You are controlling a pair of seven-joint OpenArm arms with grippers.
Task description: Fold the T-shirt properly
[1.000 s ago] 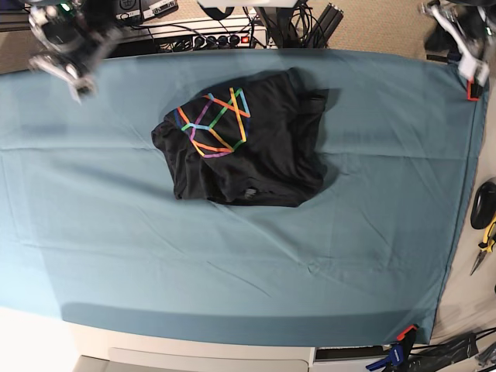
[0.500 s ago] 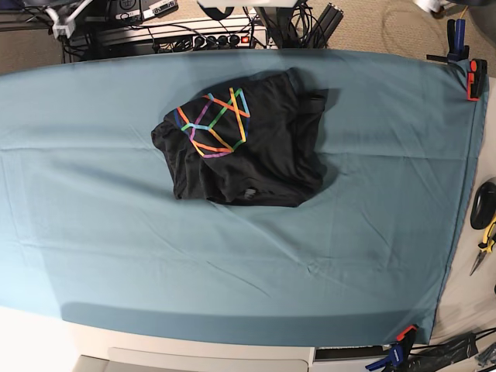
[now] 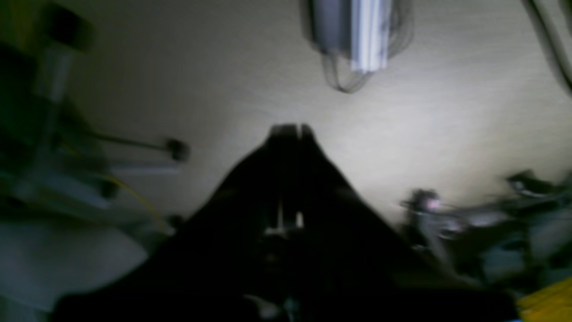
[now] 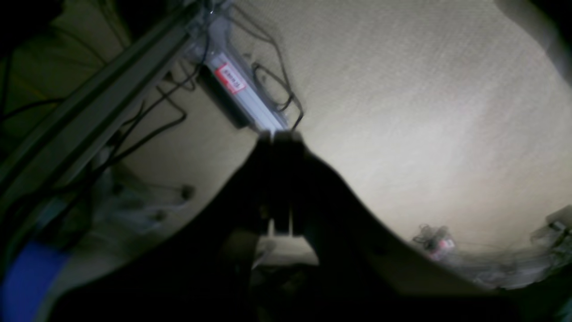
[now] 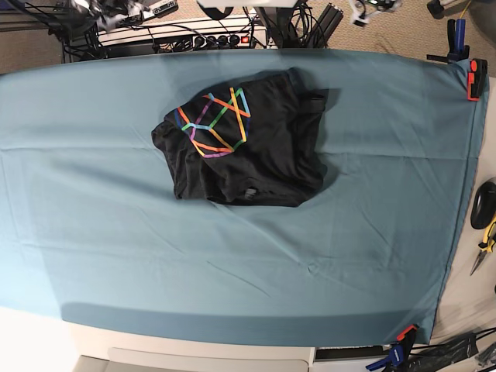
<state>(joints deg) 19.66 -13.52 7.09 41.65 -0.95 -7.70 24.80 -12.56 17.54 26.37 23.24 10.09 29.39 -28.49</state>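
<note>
Teal sheet (image 5: 101, 232) covers the whole table, and on it lies one T-shirt (image 5: 248, 155), folded into a rough dark bundle slightly up from centre, rainbow line print facing up. Two orange clamps (image 5: 473, 77) pin the sheet's right-hand edge. Both wrist views look at beige floor: left gripper (image 3: 290, 132) and right gripper (image 4: 278, 136) each have their jaws pressed together, holding nothing.

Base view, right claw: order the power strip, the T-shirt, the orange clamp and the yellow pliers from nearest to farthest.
From the right claw, blurred at the top left edge:
1. Power strip, just behind the table's far edge.
2. T-shirt, mid-table.
3. Orange clamp, far right corner.
4. Yellow pliers, right edge, lower down.
</note>
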